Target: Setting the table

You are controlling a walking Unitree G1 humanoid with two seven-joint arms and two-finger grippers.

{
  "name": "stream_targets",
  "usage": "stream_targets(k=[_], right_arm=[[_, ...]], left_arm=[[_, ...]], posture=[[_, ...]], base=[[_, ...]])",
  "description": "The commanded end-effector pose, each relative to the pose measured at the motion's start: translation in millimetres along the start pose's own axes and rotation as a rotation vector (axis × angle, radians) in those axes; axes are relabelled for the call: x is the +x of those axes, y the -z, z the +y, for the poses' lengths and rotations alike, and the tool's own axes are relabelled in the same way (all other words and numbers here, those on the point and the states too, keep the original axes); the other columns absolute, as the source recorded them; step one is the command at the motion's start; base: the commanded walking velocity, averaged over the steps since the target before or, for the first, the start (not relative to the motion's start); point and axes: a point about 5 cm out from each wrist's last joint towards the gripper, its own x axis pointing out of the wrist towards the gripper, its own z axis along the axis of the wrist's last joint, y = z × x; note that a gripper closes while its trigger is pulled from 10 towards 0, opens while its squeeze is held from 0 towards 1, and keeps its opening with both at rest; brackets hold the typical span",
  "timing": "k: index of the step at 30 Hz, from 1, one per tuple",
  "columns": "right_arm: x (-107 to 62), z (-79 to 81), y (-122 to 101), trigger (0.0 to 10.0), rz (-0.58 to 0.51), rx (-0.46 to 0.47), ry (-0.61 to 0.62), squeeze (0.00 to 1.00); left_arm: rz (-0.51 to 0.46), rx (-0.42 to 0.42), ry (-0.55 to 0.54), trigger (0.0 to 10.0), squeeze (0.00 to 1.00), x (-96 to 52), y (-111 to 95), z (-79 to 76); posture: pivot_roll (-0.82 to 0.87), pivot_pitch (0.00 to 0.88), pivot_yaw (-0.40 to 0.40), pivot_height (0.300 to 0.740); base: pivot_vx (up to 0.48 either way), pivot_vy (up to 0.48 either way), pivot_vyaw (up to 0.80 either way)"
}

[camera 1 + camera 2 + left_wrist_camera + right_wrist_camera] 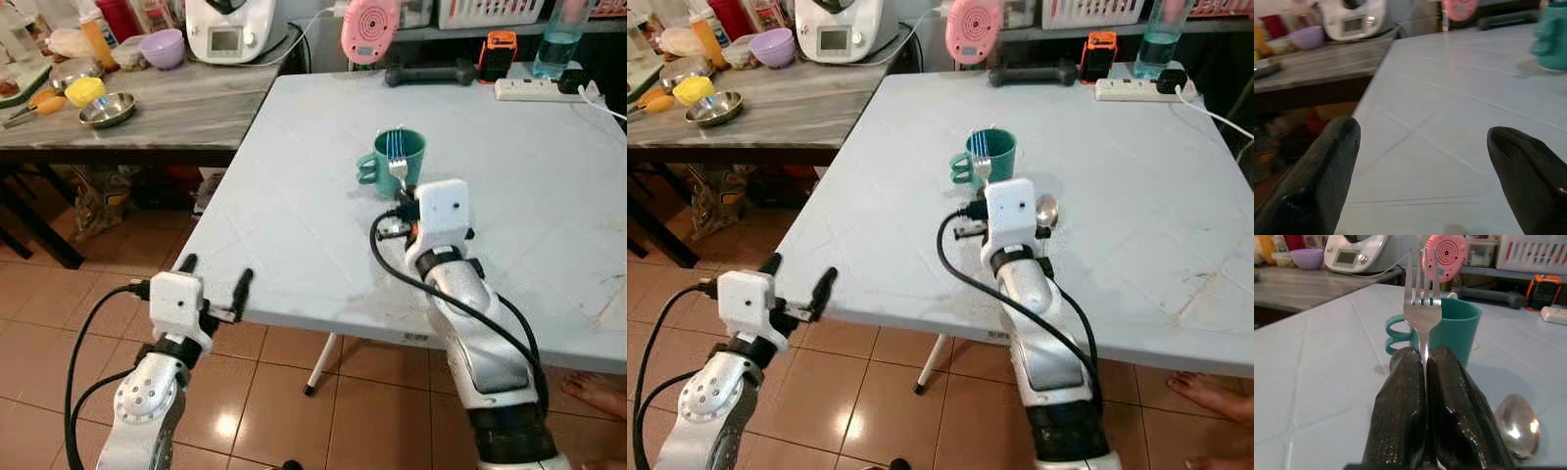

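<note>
Right gripper (1425,382): clamped on fork (1422,308), tines up, just short of teal mug (397,157). Spoon (1046,210): on table (294,196), near mug. Left gripper (216,284): fingers apart, at table edge.

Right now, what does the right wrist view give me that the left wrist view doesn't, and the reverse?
Right wrist view: the right gripper shut on the fork, tines up before the cup, and a spoon lying on the table.
Left wrist view: the left gripper open at the table's near edge, with the purple bowl on the side counter.
Both: the teal cup, the white tabletop, and the pink fan behind.
</note>
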Motion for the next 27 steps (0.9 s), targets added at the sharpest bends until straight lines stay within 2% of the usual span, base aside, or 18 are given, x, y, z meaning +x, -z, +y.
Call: stream_targets(k=[1, 6, 16, 27], right_arm=[[-3.0, 5.1, -10, 10.0, -0.062, -0.022, -0.025, 0.0], [-13.3, -13.4, -6, 10.0, -0.095, -0.093, 0.022, 0.0], [-19.7, -26.0, 2, 10.0, -0.069, -0.076, 0.058, 0.0], [-18.2, -23.9, 2, 10.0, -0.064, -0.066, 0.054, 0.0]], left_arm=[[0.007, 0.005, -0.041, 10.0, 0.0, -1.4, 2, 6.1], [0.005, -0.003, -0.064, 10.0, 0.0, 2.7, 2, 5.6], [0.004, -0.011, -0.119, 10.0, 0.0, 8.1, 2, 9.4], [0.002, -0.02, -0.1, 10.0, 0.0, 10.8, 1, 5.8]], posture=[[-0.23, 0.102, 0.131, 0.74], [-0.23, 0.104, 0.134, 0.74], [-0.24, 0.104, 0.139, 0.74], [-0.24, 0.103, 0.142, 0.74]], base=[[0.0, 0.0, 0.0], [0.0, 0.0, 0.0], [0.0, 0.0, 0.0], [0.0, 0.0, -0.76]])
